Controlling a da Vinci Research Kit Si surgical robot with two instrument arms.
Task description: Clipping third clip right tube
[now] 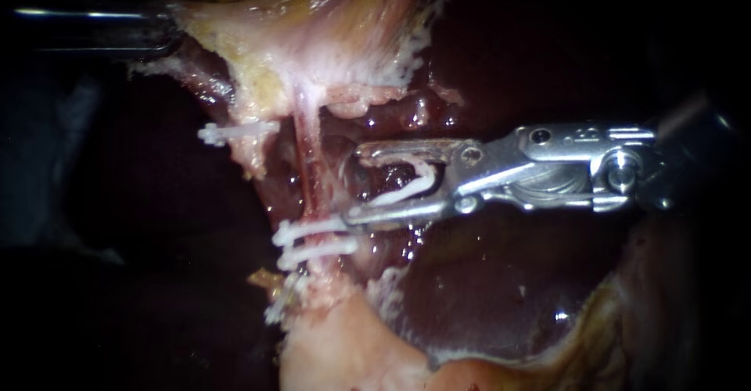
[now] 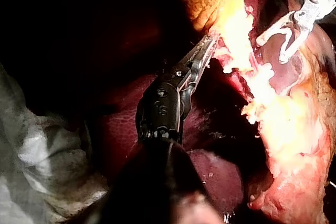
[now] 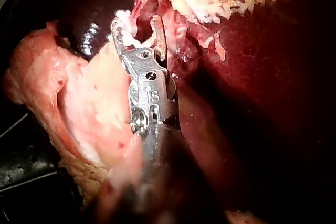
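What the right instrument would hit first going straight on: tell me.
Most likely the tube, just above its two clips; the right instrument, carrying a clip, points straight at it. Depth is unclear.

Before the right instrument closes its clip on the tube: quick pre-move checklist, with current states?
1. Loaded clip seated between the right instrument's jaws: ok.
2. Tube between those jaws: not ok, the tips sit beside it.
3. Two clips already across the tube, apart from the jaws: ok.
4. Bare tube showing above those clips: ok.
5. Left instrument's hold on the tissue: cannot tell, its tip is against pale tissue.
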